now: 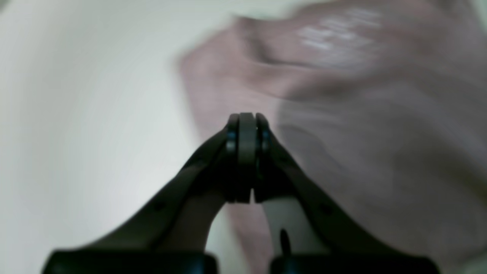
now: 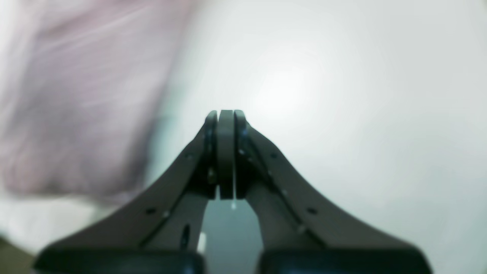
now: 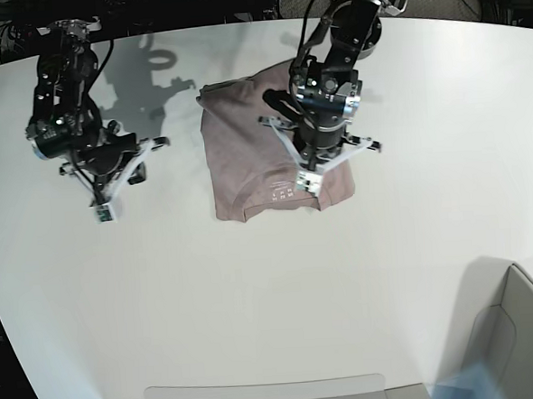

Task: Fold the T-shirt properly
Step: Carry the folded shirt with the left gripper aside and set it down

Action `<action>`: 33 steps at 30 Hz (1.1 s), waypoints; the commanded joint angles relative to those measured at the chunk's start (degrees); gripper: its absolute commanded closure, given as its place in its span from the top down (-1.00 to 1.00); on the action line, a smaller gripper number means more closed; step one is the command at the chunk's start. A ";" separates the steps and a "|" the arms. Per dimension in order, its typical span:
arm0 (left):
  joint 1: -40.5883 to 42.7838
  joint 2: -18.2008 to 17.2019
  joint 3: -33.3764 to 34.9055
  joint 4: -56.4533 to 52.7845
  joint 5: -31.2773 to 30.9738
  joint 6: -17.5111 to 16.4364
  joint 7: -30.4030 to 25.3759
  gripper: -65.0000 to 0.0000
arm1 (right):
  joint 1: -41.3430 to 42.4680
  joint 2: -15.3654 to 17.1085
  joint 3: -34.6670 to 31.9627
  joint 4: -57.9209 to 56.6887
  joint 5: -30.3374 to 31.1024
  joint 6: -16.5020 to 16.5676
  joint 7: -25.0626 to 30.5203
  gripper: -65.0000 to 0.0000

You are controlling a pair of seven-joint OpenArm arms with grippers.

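A: Where is the T-shirt (image 3: 250, 155)?

B: On the white worktop (image 3: 254, 291), toward its far side and near the middle. It lies folded into a rough rectangle, with a small pale print showing close to its near edge. The cloth is pink-mauve and wrinkled.

A: And the left hand (image 3: 309, 182)?

B: It hangs over the shirt's right part, as the base view shows it. In the left wrist view the left hand (image 1: 246, 125) has its fingers pressed together with nothing between them, and the T-shirt (image 1: 361, 114) lies blurred beneath and beyond, the pale print at the top.

A: The right hand (image 3: 102, 212)?

B: Well apart from the shirt, over bare worktop on the other side of the base view. In its wrist view the right hand (image 2: 226, 121) is likewise closed on nothing. The T-shirt (image 2: 76, 95) shows only as a pink blur at the left edge there.

A: Anything else?

B: A grey bin (image 3: 520, 347) at the near corner.
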 commanded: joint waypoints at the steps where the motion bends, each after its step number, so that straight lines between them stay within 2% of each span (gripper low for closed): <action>1: -0.42 0.86 -0.11 1.45 1.05 -0.80 -0.68 -1.00 | -0.37 -0.16 1.15 1.04 1.63 0.29 0.39 -1.00; 6: 0.73 4.38 -0.02 1.19 1.05 -10.03 -1.03 -1.00 | -4.76 0.19 4.58 1.13 1.63 0.46 0.75 -1.00; 9: 1.16 4.73 0.68 -0.75 1.05 -15.66 -2.35 -1.00 | -6.61 0.63 4.66 1.13 1.63 0.55 0.83 -1.00; 12: 0.73 4.20 4.37 -7.52 1.49 -18.91 -2.35 -1.00 | -7.58 0.63 4.66 1.13 1.63 0.55 0.83 -1.00; 15: 0.64 2.53 5.96 -14.37 1.58 -18.83 -2.96 -1.00 | -7.84 0.63 4.66 1.13 1.63 0.55 0.83 -1.00; 17: 0.64 1.30 5.08 -16.92 1.58 -18.83 -5.34 -1.00 | -7.93 0.63 4.66 1.13 1.63 0.55 0.83 -1.00; 22: 0.46 -6.17 -1.69 -19.65 1.58 -19.27 -9.20 -1.00 | -8.28 0.63 4.66 1.13 1.63 0.55 0.83 -1.00; 28: -5.78 -17.16 -3.10 -22.55 1.14 -19.35 -9.64 -1.00 | -8.28 0.36 4.31 1.13 1.63 0.55 0.83 -1.00; 31: -7.89 -19.71 -3.10 -23.16 1.14 -19.35 -10.17 -1.00 | -8.10 0.19 4.22 1.13 1.63 0.55 0.83 -1.00; 33: -8.59 -19.98 -3.10 -22.99 1.49 -19.35 -10.17 -1.00 | -8.10 0.19 4.22 1.13 1.72 0.55 0.83 -1.00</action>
